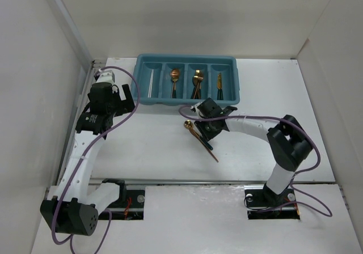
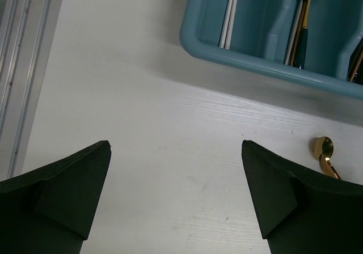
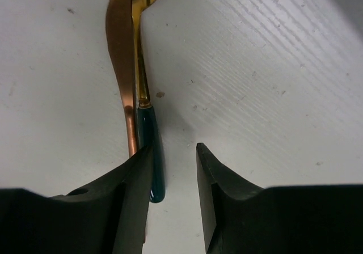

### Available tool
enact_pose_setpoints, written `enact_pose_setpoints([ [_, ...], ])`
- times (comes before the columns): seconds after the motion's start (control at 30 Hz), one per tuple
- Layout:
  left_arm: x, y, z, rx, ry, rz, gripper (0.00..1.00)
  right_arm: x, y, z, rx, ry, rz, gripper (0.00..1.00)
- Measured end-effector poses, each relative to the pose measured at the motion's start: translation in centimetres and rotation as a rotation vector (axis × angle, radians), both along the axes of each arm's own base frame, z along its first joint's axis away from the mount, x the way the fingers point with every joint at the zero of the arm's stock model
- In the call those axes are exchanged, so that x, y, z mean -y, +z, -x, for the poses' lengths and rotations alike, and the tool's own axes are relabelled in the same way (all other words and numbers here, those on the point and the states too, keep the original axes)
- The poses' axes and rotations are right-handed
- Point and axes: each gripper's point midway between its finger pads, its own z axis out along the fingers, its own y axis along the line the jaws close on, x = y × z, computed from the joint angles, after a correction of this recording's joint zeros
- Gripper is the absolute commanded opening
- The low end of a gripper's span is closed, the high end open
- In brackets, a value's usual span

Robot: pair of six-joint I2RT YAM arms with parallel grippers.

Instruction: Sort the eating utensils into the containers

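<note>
Right wrist view: the right gripper (image 3: 173,149) stands partly open, with a clear gap between its fingers, and it clamps nothing. A gold spoon (image 3: 140,67) with a dark green handle lies on the white table (image 3: 272,67). The end of its handle is against the inner side of one finger. A copper utensil (image 3: 122,55) lies just beside the spoon and passes under that finger. The left gripper (image 2: 174,146) is spread wide above the table and holds nothing, near the teal tray (image 2: 255,58), where white chopsticks (image 2: 228,16) lie in the leftmost compartment.
</note>
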Motion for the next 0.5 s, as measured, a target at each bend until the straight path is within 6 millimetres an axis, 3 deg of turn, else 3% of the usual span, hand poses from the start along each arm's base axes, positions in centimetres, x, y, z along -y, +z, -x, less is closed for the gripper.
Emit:
enact_pose_setpoints([
  [0.23, -0.1, 0.0, 0.0, 0.0, 0.005, -0.003, 1.0, -0.3, -1.8, -0.4, -0.025, 0.0, 0.021, 0.41],
  [0.5, -0.3, -0.1, 0.0, -0.001, 0.017, -0.004, 1.0, -0.4, -1.2, -0.8, -0.002, -0.008, 0.034, 0.41],
])
